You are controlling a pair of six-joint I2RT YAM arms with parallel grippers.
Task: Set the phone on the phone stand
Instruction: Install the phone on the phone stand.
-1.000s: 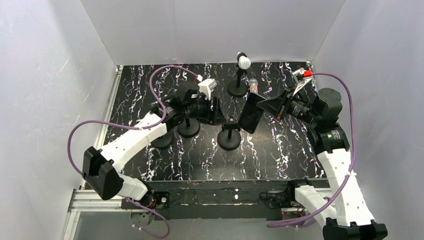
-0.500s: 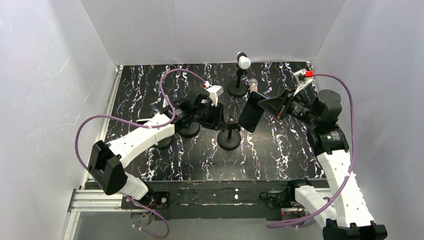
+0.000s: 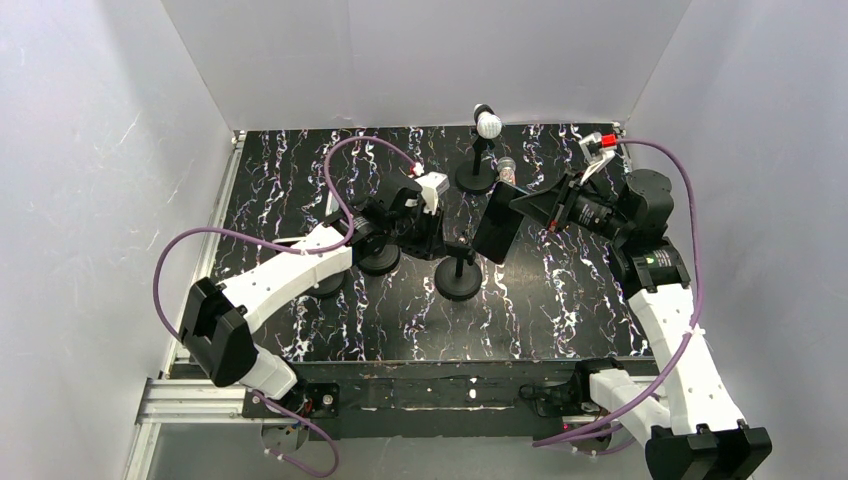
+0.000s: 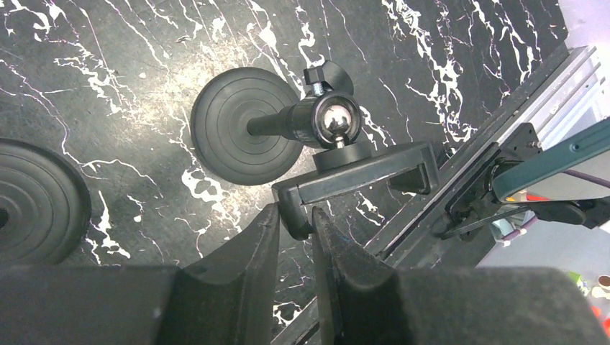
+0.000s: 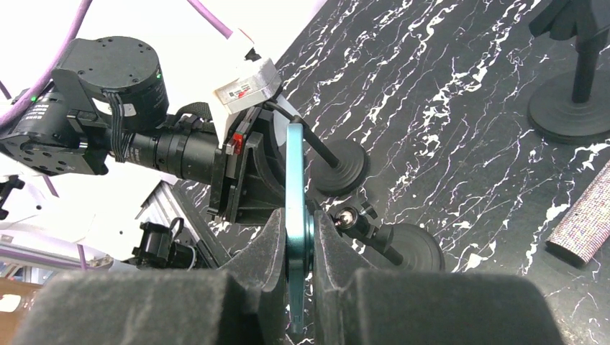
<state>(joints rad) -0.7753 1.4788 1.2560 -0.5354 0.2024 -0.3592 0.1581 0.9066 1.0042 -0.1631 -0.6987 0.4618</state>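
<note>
Right hand (image 5: 296, 219): fingers clamped flat on both faces of the phone (image 5: 295, 165), near one end. The rest of the phone runs out past the fingertips, seen edge-on, with a teal rim. The phone is held in the air, tilted, clear of the table (image 3: 560, 300).

Left hand (image 4: 295, 215): fingers stand nearly together around the near end of the phone stand (image 4: 360, 169), on its cradle bar. Both fingers look to be touching the bar, so I log it as a pinch grip. The ball joint, stem and round base lie just past the fingertips, with the base flat on the table.

Top view: the stand sits between the two hands. The phone is just beyond the left hand's fingertips, close to the cradle. Cannot tell whether phone and cradle touch.

A second round base (image 4: 36, 201) lies off to one side of the left hand.
</note>
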